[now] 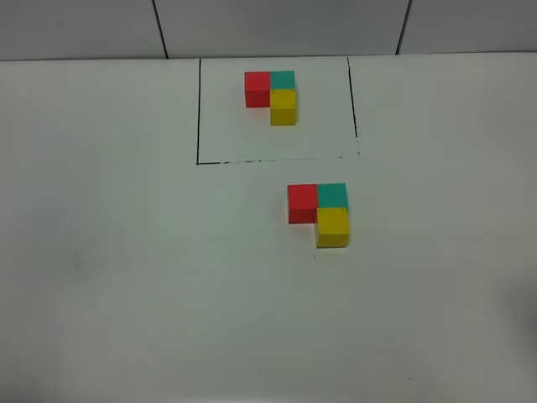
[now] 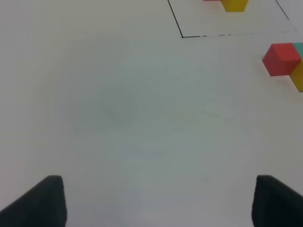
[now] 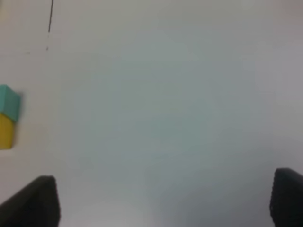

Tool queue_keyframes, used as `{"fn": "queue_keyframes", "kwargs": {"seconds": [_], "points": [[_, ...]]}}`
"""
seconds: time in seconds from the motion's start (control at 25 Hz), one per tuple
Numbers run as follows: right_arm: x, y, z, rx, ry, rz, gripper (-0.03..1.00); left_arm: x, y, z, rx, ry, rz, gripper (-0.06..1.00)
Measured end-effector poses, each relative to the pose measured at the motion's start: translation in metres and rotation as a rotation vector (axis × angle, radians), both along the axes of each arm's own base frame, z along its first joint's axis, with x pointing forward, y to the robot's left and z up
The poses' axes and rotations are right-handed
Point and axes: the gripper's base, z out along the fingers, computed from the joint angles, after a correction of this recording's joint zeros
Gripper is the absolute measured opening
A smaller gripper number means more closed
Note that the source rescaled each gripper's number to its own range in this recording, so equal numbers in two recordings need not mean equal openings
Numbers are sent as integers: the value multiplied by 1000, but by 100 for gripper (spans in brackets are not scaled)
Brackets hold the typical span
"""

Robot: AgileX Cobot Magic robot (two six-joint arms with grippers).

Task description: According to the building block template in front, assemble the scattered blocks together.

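The building block template [image 1: 272, 92] is an L of red, teal and yellow cubes inside a thin black drawn rectangle at the back of the table. In front of it the scattered blocks sit joined in the same L: red cube [image 1: 302, 203], teal cube [image 1: 332, 195], yellow cube [image 1: 332, 227]. Neither arm shows in the exterior high view. My left gripper [image 2: 158, 203] is open over bare table, with the red cube [image 2: 282, 59] far off to one side. My right gripper [image 3: 165, 201] is open and empty, the teal cube [image 3: 9, 101] and yellow cube [image 3: 6, 130] at its view's edge.
The white table [image 1: 126, 277] spreads around the blocks on all sides. A tiled wall [image 1: 277, 25] runs along its far edge. The black frame line [image 2: 177, 23] shows in the left wrist view.
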Motion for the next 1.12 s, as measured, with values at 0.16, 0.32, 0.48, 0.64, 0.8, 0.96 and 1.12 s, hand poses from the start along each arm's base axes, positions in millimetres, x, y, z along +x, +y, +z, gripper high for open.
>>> {"fn": "queue_keyframes", "kwargs": {"seconds": [0.16, 0.32, 0.48, 0.64, 0.8, 0.96, 1.12], "points": [[-40, 1, -3, 23, -31, -2, 84, 0, 0, 0, 0, 0, 0, 70], [-70, 3, -2, 45, -73, 2, 83, 0, 0, 0, 0, 0, 0, 70], [-92, 4, -4, 57, -111, 7, 83, 0, 0, 0, 0, 0, 0, 70], [-107, 5, -6, 70, -158, 14, 81, 0, 0, 0, 0, 0, 0, 70], [-116, 6, -15, 71, -196, 17, 80, 0, 0, 0, 0, 0, 0, 70], [-122, 6, -29, 71, -219, 18, 80, 0, 0, 0, 0, 0, 0, 70], [-120, 6, -37, 79, -227, 22, 80, 0, 0, 0, 0, 0, 0, 70]]}}
